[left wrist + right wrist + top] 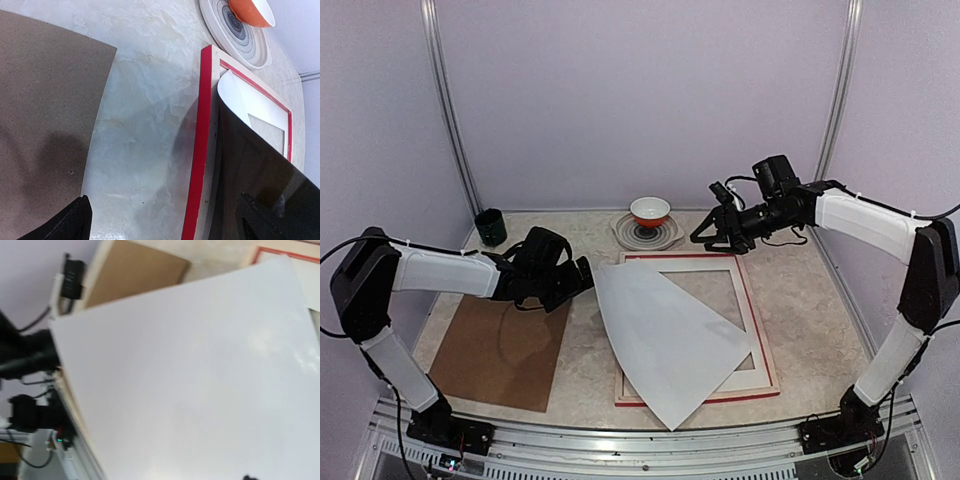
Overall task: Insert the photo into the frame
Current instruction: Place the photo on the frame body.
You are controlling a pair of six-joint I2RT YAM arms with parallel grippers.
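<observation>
The frame point(763, 350) lies back side up in the middle of the table, with a white mat point(695, 265) inside it. The photo point(665, 340) rests askew across the frame with its white back up. Its left corner is raised beside my left gripper point(583, 276). In the left wrist view the frame's red rail point(200, 140) runs between the spread fingers point(75, 222), and the photo's dark face point(250, 160) shows from below. That gripper point(167, 225) is open and holds nothing. My right gripper point(713, 238) hovers open over the frame's far edge. Its wrist view is filled by the photo's white back point(190, 370).
A brown backing board point(505, 345) lies left of the frame, under my left arm. An orange bowl point(650, 210) sits on a striped plate point(665, 236) behind the frame. A dark cup point(491, 227) stands at the back left. The table's metal rail runs along the near edge.
</observation>
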